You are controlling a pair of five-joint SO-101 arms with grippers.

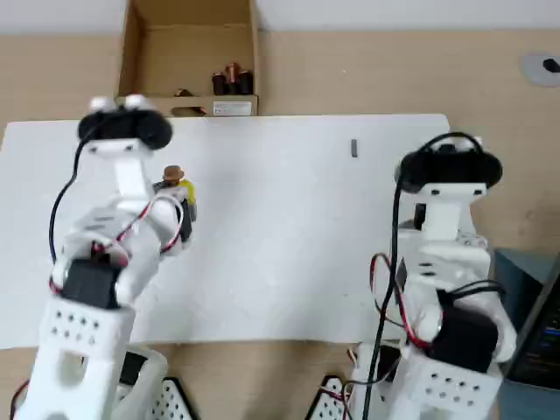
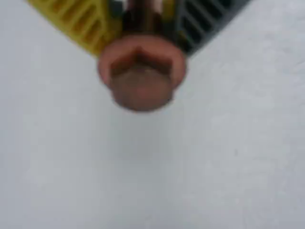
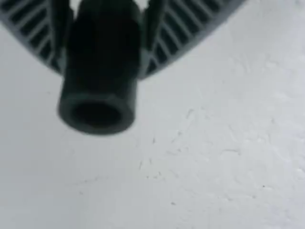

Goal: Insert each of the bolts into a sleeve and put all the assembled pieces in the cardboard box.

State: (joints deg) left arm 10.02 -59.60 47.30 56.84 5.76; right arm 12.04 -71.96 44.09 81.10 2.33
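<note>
My left gripper [image 2: 141, 26] is shut on a copper bolt [image 2: 141, 76], whose hexagonal head points toward the white mat just below. One finger [image 2: 81, 24] is yellow, the other dark. From above, that bolt [image 1: 173, 174] sticks out of the left gripper [image 1: 178, 191] over the mat's left part. My right gripper [image 3: 102, 28] is shut on a black sleeve [image 3: 99, 81], its open bore facing outward close above the mat. The cardboard box [image 1: 131, 52] stands behind the mat's far edge and holds assembled pieces [image 1: 232, 80].
The white mat [image 1: 280, 262] covers most of the table. A small dark piece [image 1: 353, 148] lies near its far edge right of centre. The right arm [image 1: 446, 175] stands over the mat's right side. A dark device [image 1: 534, 324] sits at the right edge.
</note>
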